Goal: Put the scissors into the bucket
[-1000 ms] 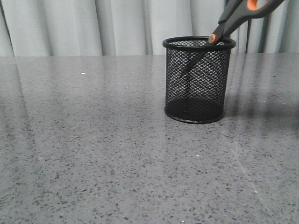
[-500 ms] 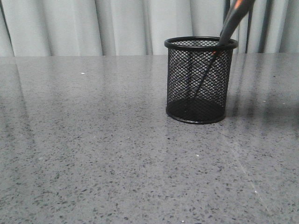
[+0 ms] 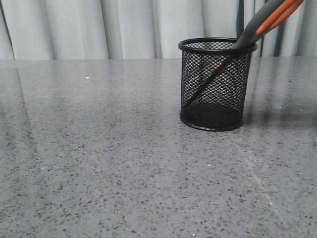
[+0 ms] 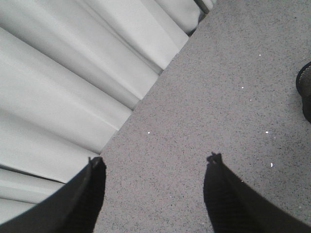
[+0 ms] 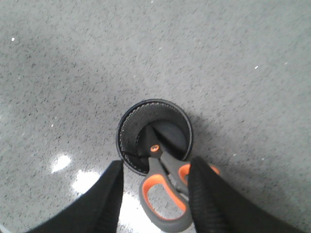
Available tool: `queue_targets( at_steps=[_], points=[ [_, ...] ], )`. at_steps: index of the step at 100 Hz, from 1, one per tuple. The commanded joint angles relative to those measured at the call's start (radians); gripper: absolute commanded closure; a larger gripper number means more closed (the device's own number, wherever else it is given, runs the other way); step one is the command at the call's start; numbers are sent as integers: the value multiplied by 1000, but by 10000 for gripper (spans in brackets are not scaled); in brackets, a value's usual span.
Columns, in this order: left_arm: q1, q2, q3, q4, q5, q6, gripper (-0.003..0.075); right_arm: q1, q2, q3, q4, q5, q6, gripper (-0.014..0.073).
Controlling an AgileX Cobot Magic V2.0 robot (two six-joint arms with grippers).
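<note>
Right claw [image 5: 154, 187] first, seen from its own wrist camera: both black fingers stand spread apart, and the dark grey scissors with orange-lined handles [image 5: 163, 191] sit between them. One finger overlaps a handle loop, but I cannot tell whether either finger actually touches the scissors. The pivot end and blades point down into the black wire-mesh cylinder bucket [image 5: 130, 127], and the handle loops stick out over its rim on the claw's side. The bucket stands upright on the speckled grey stone tabletop [image 5: 233, 53].

Over to the left wrist camera: the left claw [image 4: 155, 162] hangs part open with nothing between its dark fingers, over bare tabletop [image 4: 204, 107] near the pleated white curtain [image 4: 68, 82]. A sliver of the bucket [image 4: 305, 90] peeks in at the frame's edge, well apart from this claw.

Now the front view: the bucket [image 3: 217, 84] stands right of centre towards the far side of the tabletop [image 3: 99, 163], curtain [image 3: 124, 27] behind. The scissors [image 3: 257, 27] lean in it, blades slanting down to the left inside the mesh, handles resting on the right part of the rim and rising up and right out of frame. Neither claw shows here.
</note>
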Motion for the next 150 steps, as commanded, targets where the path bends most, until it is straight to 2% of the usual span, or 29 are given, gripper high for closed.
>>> queue_targets(
  at_steps=[1,9,16,27,34,41,55,71,82,95,103,125,138,150],
  points=[
    [0,-17,-28,-3,-68,-15,317,-1,-27,-57,-17,31,-9,316],
    [0,-17,-28,-3,-68,-15,317,-1,-34,-67,-17,20,-9,337],
    [0,-17,-28,-3,-68,-15,320,-1,-45,-69,-17,0,-9,395],
    [0,-17,-28,-8,-68,-15,347,-1,-65,-69,-33,-49,-9,559],
    [0,-17,-28,-20,-68,-16,394,-1,-84,-69,-50,-86,-9,668],
    [0,-17,-22,-32,-68,-20,479,-1,-106,-69,-64,-122,-9,652],
    [0,-17,-22,-58,-62,-64,743,-1,-169,-27,-93,-216,-9,648],
    [0,-29,-14,-99,-73,-103,740,-1,-276,126,-104,-398,-9,648],
    [0,-70,45,-99,-143,-140,740,-1,-375,266,-110,-551,-9,648],
    [0,-171,219,-97,-294,-178,740,-1,-489,449,-113,-693,-9,648],
    [0,-266,363,-96,-431,-204,740,-1,-552,552,-113,-777,-9,648],
    [0,-553,876,-91,-838,-229,740,-1,-730,831,-113,-954,-9,648],
    [0,-713,1113,-108,-1044,-229,740,-1,-836,969,-113,-1039,-9,648],
    [0,-846,1303,-145,-1145,-239,740,-1,-927,1084,-113,-1100,-9,648]
  ],
)
